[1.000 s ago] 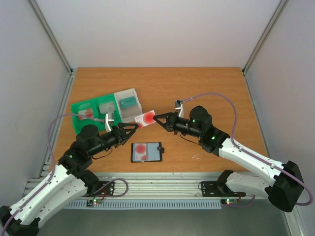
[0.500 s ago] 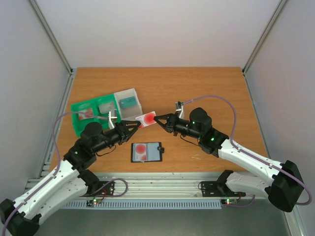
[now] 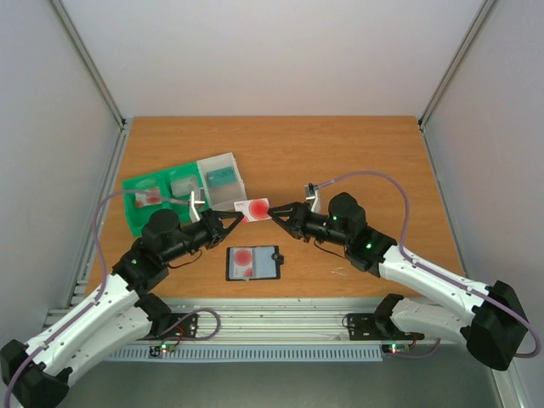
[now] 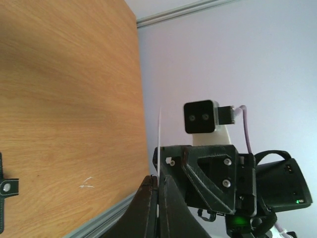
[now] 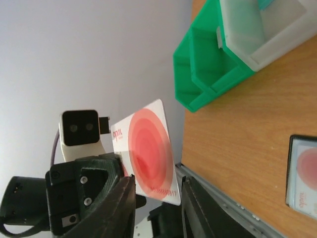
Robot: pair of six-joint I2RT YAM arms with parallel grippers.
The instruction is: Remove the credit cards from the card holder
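A whitish credit card with red rings (image 3: 252, 208) (image 5: 148, 153) hangs above the table between the two arms. My left gripper (image 3: 240, 215) (image 4: 158, 179) is shut on its left edge; in the left wrist view the card (image 4: 161, 141) shows edge-on as a thin white line. My right gripper (image 3: 274, 211) (image 5: 158, 181) is open, its fingers (image 5: 121, 208) standing apart on either side of the card's near end. The black card holder (image 3: 253, 263) (image 5: 302, 173) lies open on the table below, with a red-blotched card in its left pocket.
A green compartment tray (image 3: 136, 189) (image 5: 208, 74) stands at the left with a red-blotched card in it. A clear-white box (image 3: 229, 166) (image 5: 262, 34) beside it holds a teal card (image 3: 221, 178). The aluminium rail runs along the near table edge.
My left gripper moved in and shut on the card's left edge. My right gripper, shut on the card before, has opened and let it go.
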